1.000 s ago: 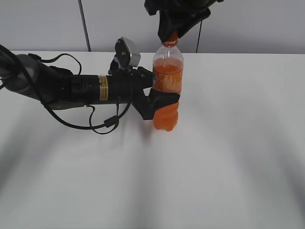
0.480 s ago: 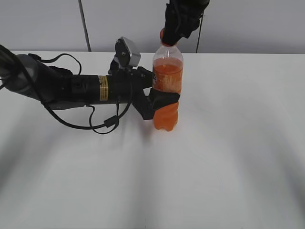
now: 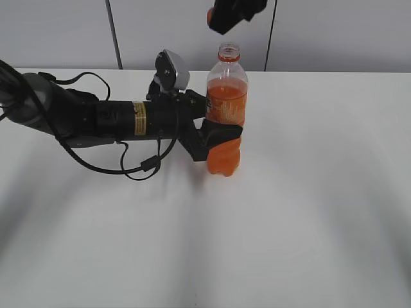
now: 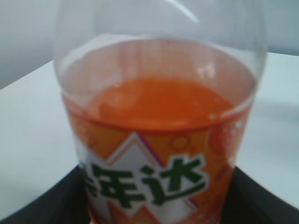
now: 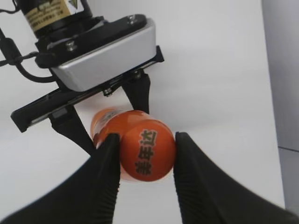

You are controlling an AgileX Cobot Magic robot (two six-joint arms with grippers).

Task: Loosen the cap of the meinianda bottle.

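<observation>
We've got the left pincer (image 3: 218, 135) clamped round the meinianda bottle (image 3: 225, 119), center frame on the bench (image 3: 308, 212), so it can't spin. The right pincer (image 5: 145, 154) pinches the cap (image 5: 147, 150) at top center, clear of the open neck.

Exterior view: the right gripper (image 3: 215, 16) is cut off by the top edge, the cap (image 3: 210, 14) a mere orange sliver between its fingers. Right wrist view: the cap (image 5: 147, 151) hides most of the meinianda bottle (image 5: 105, 122) below. Left wrist view: the bottle (image 4: 159, 140) fills the blurred frame, neck cut off.
</observation>
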